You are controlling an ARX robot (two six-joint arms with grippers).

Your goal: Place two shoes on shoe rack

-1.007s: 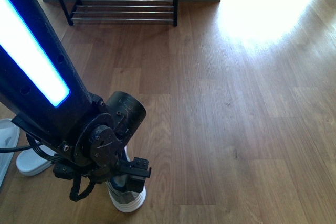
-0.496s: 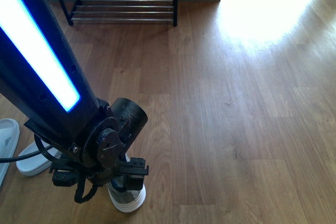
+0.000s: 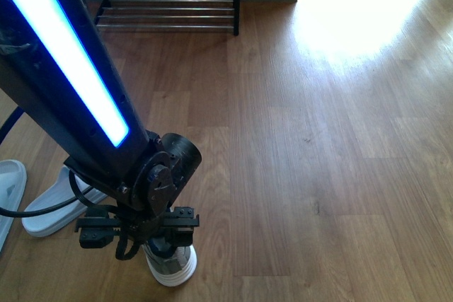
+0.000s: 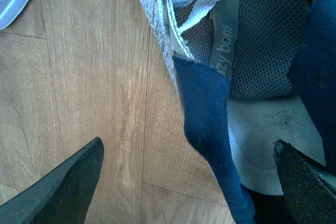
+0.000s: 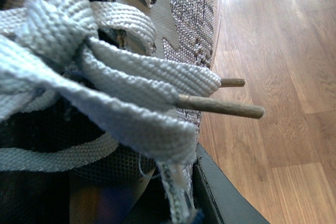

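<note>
One grey knit shoe [image 3: 172,263] with a white sole stands on the wood floor at the front left. My left gripper [image 3: 138,233] hangs right above it, open. In the left wrist view its dark fingertips [image 4: 79,174] straddle the shoe's navy heel collar [image 4: 205,108] without touching it, one outside the shoe and one over its opening. My right gripper [image 5: 181,203] is out of the front view. It is shut on the edge of the other shoe [image 5: 189,14], whose grey laces [image 5: 121,77] fill that view. The shoe rack [image 3: 166,12] stands at the far left against the wall, its visible chrome shelves bare.
Two white slippers [image 3: 49,210] [image 3: 10,182] lie on the floor left of the shoe. The left arm with its blue light strip [image 3: 71,54] covers much of the left side. A bright sunlit patch [image 3: 354,12] lies on the floor at the far right.
The left arm has swung rightward in the front view and its wrist has turned over the shoe, uncovering more of the near slipper. The shoe on the floor has not moved.
</note>
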